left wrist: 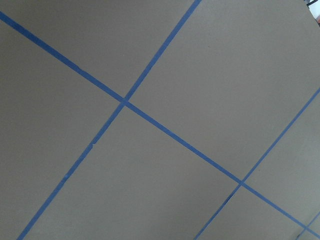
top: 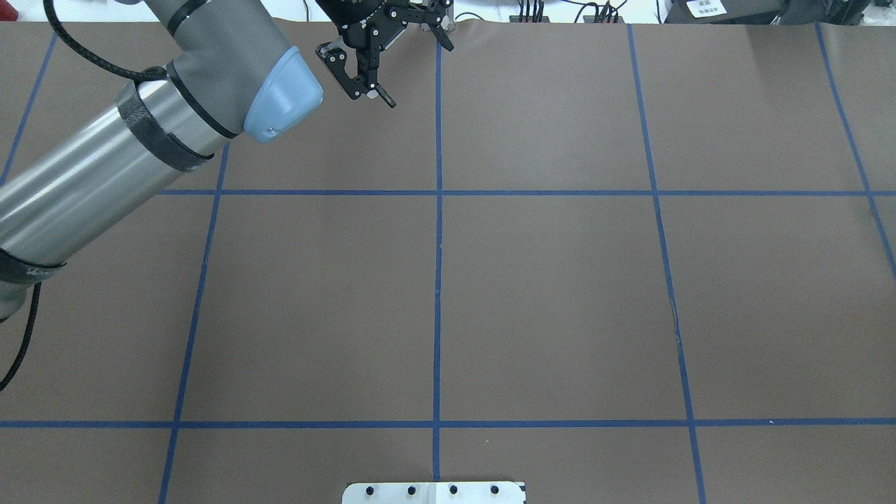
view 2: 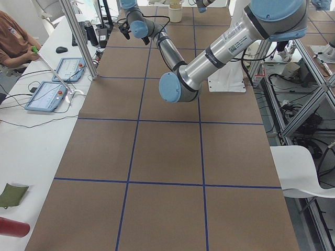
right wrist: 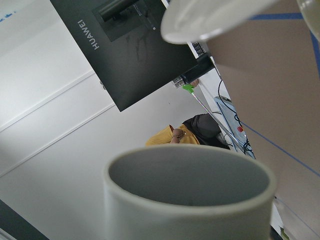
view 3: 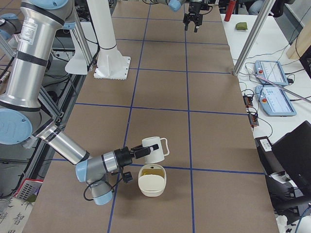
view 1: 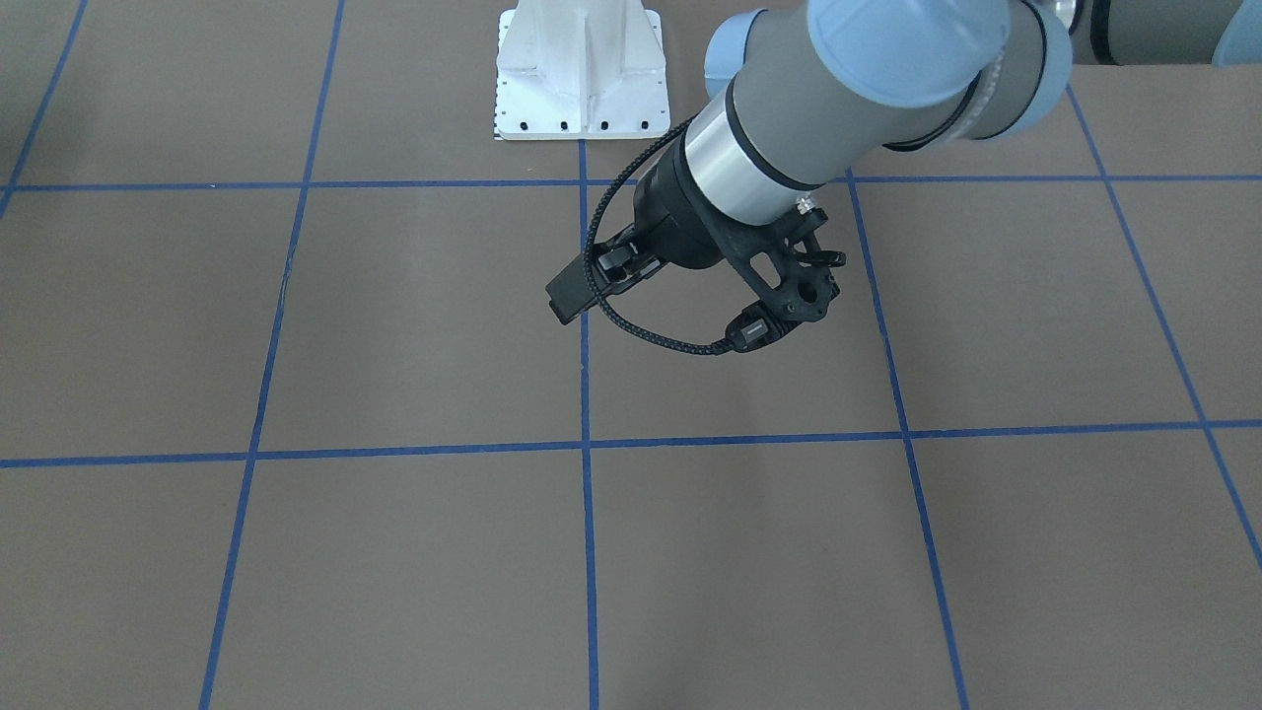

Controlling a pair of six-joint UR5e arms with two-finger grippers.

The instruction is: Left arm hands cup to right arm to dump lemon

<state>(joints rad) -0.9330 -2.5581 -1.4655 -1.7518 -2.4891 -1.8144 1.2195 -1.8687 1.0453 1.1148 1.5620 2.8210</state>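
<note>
In the exterior right view the near right arm's gripper (view 3: 141,152) carries the white cup (view 3: 155,148) at its tip, tipped on its side above a white bowl (view 3: 151,186). No lemon can be made out in that bowl. The jaws are held apart by the cup. The right wrist view is filled by the cup (right wrist: 190,195), whose grey inside is empty, with the bowl's rim (right wrist: 215,20) beyond it. The left gripper (top: 416,73) hangs open and empty at the table's far edge, far from the cup; it is also small in the exterior right view (view 3: 196,23).
The white robot pedestal (view 3: 112,63) stands at the table's robot side. A side bench holds tablets (view 3: 272,87) behind an aluminium post (view 3: 252,34). A person (view 2: 13,42) sits at that bench. The left forearm (top: 105,161) spans the table's left half.
</note>
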